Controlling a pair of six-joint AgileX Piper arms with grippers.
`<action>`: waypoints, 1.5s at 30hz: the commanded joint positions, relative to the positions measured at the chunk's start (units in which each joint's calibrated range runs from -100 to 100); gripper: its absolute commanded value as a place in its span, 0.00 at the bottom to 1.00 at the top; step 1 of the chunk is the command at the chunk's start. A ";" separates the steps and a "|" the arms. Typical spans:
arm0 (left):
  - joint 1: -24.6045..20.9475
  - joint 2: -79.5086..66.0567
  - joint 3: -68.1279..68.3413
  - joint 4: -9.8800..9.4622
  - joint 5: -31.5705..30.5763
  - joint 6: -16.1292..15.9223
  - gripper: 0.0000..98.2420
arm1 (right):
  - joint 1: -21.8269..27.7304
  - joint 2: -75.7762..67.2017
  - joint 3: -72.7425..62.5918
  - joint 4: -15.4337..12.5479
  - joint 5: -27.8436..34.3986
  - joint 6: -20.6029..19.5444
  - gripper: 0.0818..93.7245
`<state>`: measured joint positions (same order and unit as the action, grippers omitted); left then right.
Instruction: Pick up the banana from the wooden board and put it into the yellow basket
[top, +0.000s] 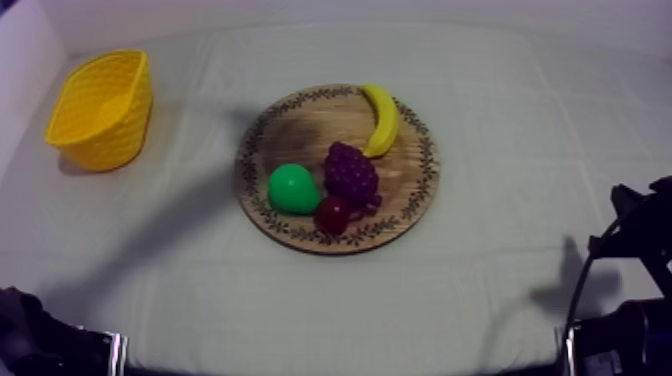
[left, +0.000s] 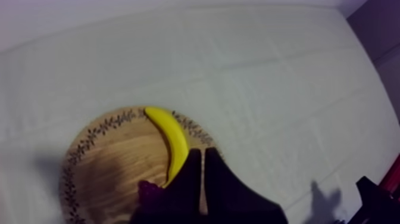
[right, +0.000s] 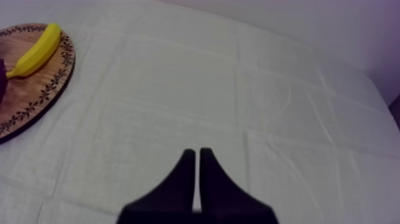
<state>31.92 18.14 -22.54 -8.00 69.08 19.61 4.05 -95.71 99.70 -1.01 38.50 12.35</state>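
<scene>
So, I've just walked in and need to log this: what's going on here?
Nothing is being handled yet. The banana lies on the wooden board by the grapes, pear and small red fruit. The yellow basket stands apart from the board. The left gripper and right gripper are both shut on nothing, the left one pointed toward the banana.

Dim light, soft shadow left of the wooden board (top: 290, 130)

Yellow banana (top: 383, 119), leaf-patterned board rim (top: 340, 243)
</scene>
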 joint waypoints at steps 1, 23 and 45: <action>0.01 4.09 -0.24 0.40 0.14 0.40 0.01 | 0.01 -0.04 -0.03 0.01 -0.03 0.03 0.01; 0.45 21.54 -5.56 2.58 -2.67 1.67 0.38 | 0.01 -0.04 -0.03 0.01 -0.03 0.03 0.01; -0.38 35.82 -16.63 7.68 -3.87 -0.39 0.82 | 0.01 -0.04 -0.03 0.01 -0.03 0.03 0.01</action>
<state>31.55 53.08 -38.51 -0.53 65.26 19.27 4.05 -95.71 99.70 -1.01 38.43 12.38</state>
